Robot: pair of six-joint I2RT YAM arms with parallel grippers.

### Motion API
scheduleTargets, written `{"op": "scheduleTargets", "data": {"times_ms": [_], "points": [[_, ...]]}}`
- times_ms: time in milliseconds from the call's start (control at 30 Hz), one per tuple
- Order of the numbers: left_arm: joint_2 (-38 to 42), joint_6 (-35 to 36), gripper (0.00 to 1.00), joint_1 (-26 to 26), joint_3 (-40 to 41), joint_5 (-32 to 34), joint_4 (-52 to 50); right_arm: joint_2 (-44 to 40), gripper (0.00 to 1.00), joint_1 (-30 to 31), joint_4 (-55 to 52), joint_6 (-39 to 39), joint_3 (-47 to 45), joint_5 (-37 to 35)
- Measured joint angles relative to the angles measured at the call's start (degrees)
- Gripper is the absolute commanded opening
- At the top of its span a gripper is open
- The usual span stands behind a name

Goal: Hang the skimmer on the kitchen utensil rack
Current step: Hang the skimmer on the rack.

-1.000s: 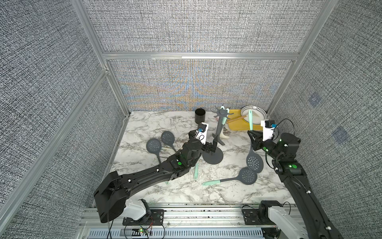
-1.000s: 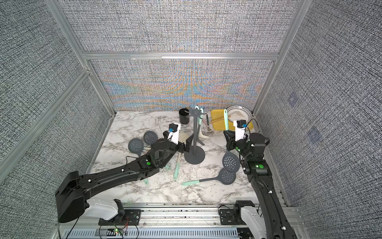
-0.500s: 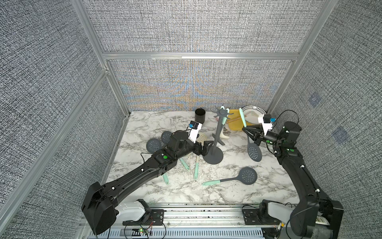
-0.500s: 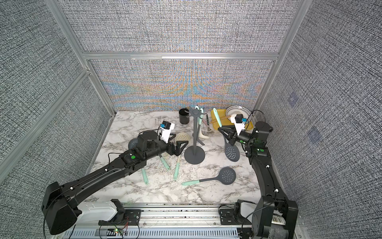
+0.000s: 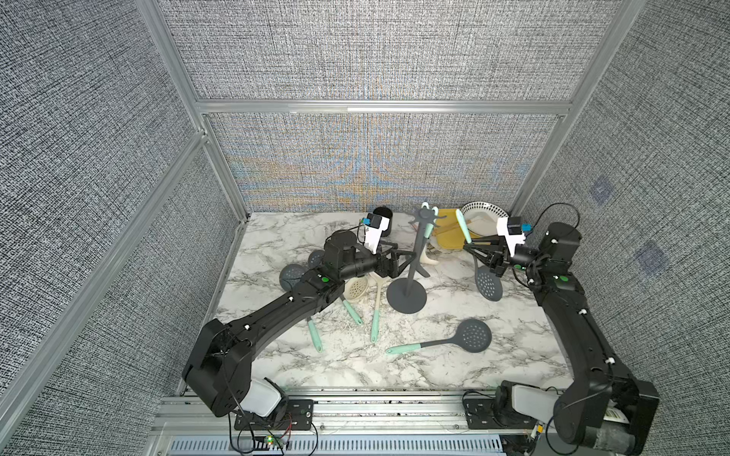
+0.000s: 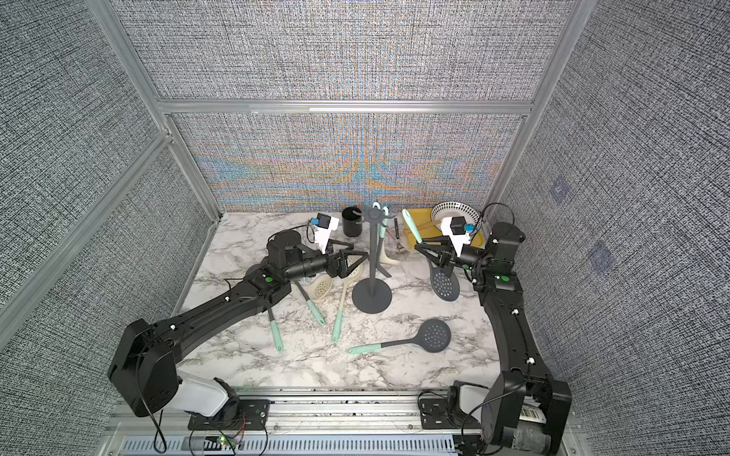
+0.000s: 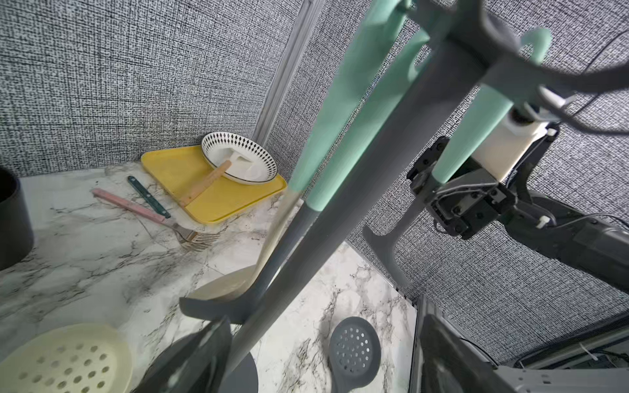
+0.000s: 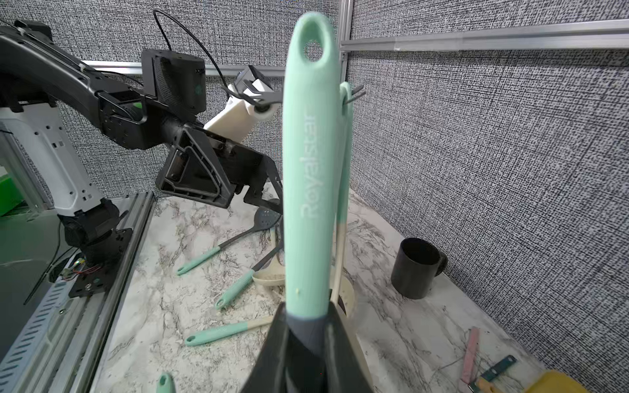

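The skimmer (image 5: 490, 282) (image 6: 445, 282) is dark grey with a round perforated head and a mint handle (image 8: 309, 170). It hangs above the table at the right, handle up and tilted. My right gripper (image 5: 480, 251) (image 6: 433, 253) (image 8: 309, 343) is shut on it where handle meets stem. The kitchen utensil rack (image 5: 414, 260) (image 6: 371, 256) (image 7: 340, 211) stands mid-table to the skimmer's left. Two mint-handled utensils hang from its crown (image 5: 426, 215). My left gripper (image 5: 403, 258) (image 6: 357, 258) (image 7: 316, 367) is open, its fingers either side of the pole high up.
A second grey skimmer (image 5: 470, 337) lies near the front. A cream skimmer (image 5: 357, 290) and other utensils lie under my left arm. At the back stand a black cup (image 5: 382, 221), a yellow tray (image 5: 450, 235) and a patterned bowl (image 5: 480, 213). A fork (image 7: 190, 236) lies by the tray.
My right arm has lifted the skimmer a little higher and swung it up towards the rack. My left gripper has stayed at the rack's pole, its jaws slightly narrower.
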State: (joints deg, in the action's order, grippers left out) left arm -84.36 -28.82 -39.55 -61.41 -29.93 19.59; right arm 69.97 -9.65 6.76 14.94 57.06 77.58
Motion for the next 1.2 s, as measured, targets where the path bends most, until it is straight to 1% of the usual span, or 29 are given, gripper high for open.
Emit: {"op": "scheduleTargets", "data": {"times_ms": [200, 433, 1200], "points": [[-0.15, -0.09, 0.89, 0.04, -0.37, -0.66, -0.07, 1.05, 0.0, 1.05, -3.78, 1.88, 1.66, -0.24], [-0.81, 0.57, 0.88, 0.04, -1.46, -0.74, -0.37, 1.79, 0.0, 1.55, -5.81, 2.8, 2.21, -0.85], [-4.35, 0.7, 0.83, 0.04, -4.07, -5.22, -0.37, 4.74, 0.0, 3.69, -14.19, 9.6, 4.46, -0.79]]}}
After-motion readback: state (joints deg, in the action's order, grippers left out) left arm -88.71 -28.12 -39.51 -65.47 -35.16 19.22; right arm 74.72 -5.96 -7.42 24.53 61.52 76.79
